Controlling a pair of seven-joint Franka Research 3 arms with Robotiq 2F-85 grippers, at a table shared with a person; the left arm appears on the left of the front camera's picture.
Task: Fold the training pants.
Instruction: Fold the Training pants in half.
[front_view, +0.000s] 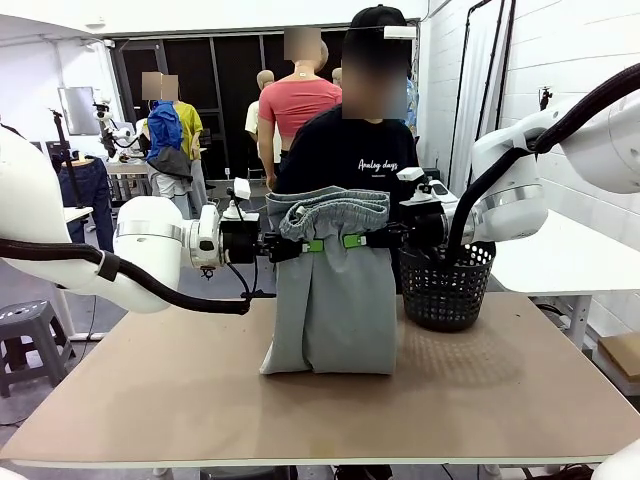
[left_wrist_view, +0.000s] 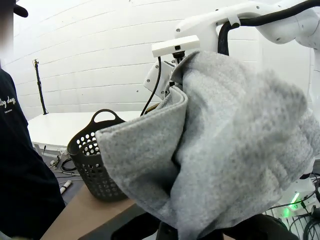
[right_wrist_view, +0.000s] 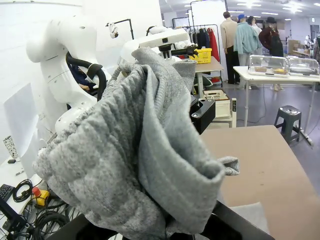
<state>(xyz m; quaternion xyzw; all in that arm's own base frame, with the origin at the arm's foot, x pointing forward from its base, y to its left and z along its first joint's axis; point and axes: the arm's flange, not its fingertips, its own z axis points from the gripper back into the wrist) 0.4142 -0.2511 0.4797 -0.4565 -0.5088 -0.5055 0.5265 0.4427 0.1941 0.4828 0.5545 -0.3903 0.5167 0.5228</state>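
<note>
- While both arms hold the light grey soft jersey training pants (front_view: 333, 290) up by the gathered waistband, the legs hang with the lower end smooth and straight down to the tan worktop (front_view: 150, 400).
- Left gripper (front_view: 300, 245) and right gripper (front_view: 367, 239): each clamped on the waistband edge.
- Black mesh plastic basket (front_view: 446, 288) stands just beside the pants.
- Progress: early, I'd judge; no flat, finished fold visible, laying down and folding remain.

Both arms reach in level above the tabletop's far middle — left gripper (front_view: 310, 245) and right gripper (front_view: 352, 240) face each other, each clamped on the training pants (front_view: 333, 300).
</note>
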